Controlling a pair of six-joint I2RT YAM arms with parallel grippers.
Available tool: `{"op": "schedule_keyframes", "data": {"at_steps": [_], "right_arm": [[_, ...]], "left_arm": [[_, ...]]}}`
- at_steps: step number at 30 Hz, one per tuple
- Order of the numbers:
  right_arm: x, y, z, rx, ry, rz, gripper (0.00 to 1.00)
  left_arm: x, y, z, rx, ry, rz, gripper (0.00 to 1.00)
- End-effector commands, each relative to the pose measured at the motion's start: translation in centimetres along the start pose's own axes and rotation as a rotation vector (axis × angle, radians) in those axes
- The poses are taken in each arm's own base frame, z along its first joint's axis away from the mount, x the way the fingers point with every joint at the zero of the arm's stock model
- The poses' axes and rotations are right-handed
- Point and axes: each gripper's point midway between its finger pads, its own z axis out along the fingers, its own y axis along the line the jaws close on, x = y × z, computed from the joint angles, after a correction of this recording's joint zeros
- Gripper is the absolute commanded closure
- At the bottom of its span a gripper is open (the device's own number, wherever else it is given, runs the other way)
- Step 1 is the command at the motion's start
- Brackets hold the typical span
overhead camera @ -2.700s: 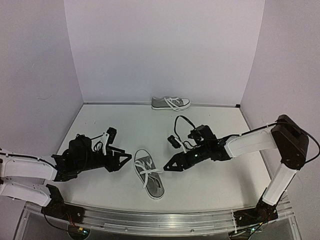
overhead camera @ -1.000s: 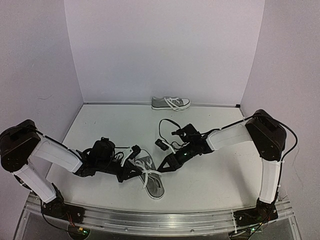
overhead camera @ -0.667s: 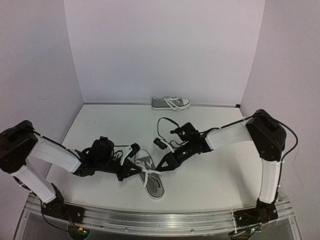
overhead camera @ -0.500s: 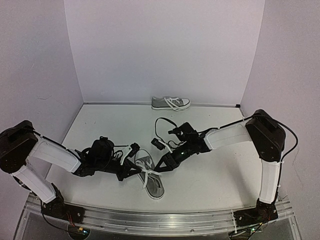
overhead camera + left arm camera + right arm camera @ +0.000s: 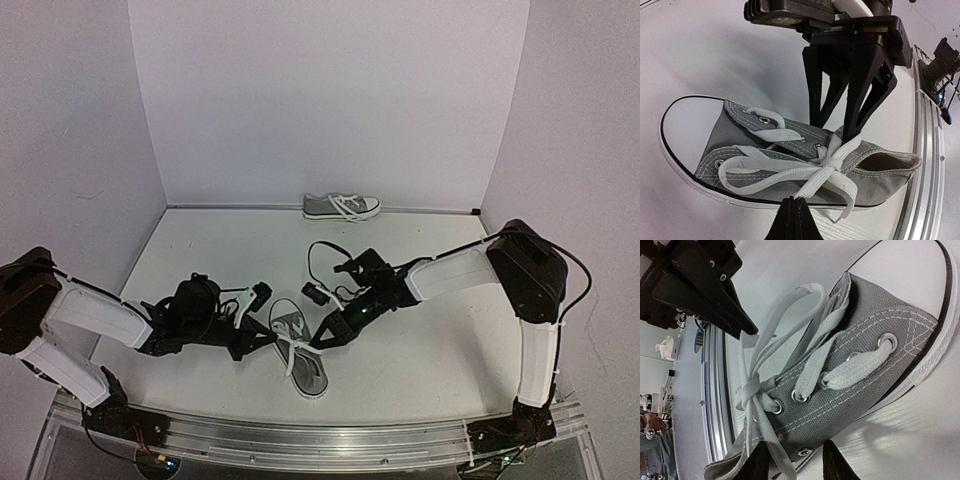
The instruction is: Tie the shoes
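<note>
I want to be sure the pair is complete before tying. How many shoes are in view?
2. The near shoe lies towards the front edge, near the centre; the far shoe sits by the back wall. No other seems hidden.

— Walls?
— We logged three plain pale-lilac panels: back wall (image 5: 330, 100), left wall (image 5: 70, 120), right wall (image 5: 580, 120).
— Surface, light?
— We noted a white tabletop (image 5: 430, 370), aluminium rail (image 5: 330, 435) along its near edge; soft, even light.
</note>
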Motion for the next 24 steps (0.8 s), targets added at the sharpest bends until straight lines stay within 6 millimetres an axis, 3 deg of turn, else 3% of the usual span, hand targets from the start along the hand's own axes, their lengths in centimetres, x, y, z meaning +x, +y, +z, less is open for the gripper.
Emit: {"op": "schedule_keyframes", "data": {"at_steps": [1,14,21,24], "right_arm": [[-0.5,-0.1,0.4,0.009,0.004,-0.023,0.68],[-1.9,1.4,0.2,0.001,-0.01,-0.057,0.66],[-1.7,1.4,0.3,0.018,0.012,-0.045,0.66],[-1.3,1.4,0.3,0.027,0.024,-0.059,0.74]], "left_arm": [[-1.5,0.2,-1.2,-0.043,-0.057,-0.002,1.0],[-0.7,1.0,-2.9,-0.116,-0.033,-0.027,1.0],[-0.8,0.9,-3.1,-0.119,-0.035,-0.024,1.0],[-0.6,0.9,-3.0,-0.115,-0.028,-0.025,1.0]]}}
